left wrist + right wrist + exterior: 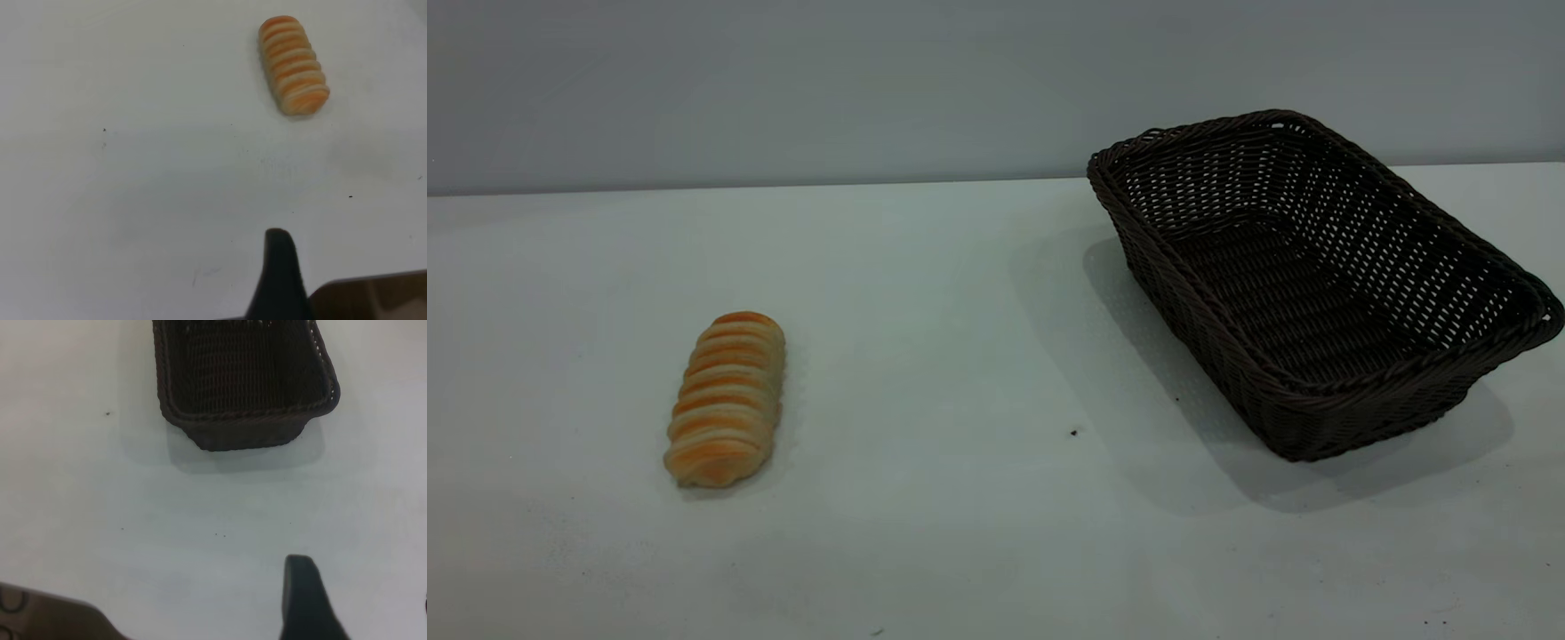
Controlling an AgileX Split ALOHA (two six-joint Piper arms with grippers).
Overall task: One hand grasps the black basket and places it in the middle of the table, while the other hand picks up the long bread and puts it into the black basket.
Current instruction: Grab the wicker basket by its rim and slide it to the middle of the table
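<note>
The long bread (727, 400), golden-tan with orange ridges, lies on the left of the table (960, 338). It also shows in the left wrist view (293, 65), well ahead of the one visible finger (279, 267) of my left gripper. The black basket (1316, 427), dark woven wicker, stands empty at the right, turned at an angle. In the right wrist view the black basket (247, 430) is far ahead of the one dark finger (301, 597) of my right gripper. Each finger stands alone over bare table and holds nothing. Neither gripper shows in the exterior view.
A grey wall runs behind the table's far edge (783, 187). A few dark specks (1073, 433) dot the top between bread and basket. A brown surface (373, 300) shows at the near corner of the left wrist view.
</note>
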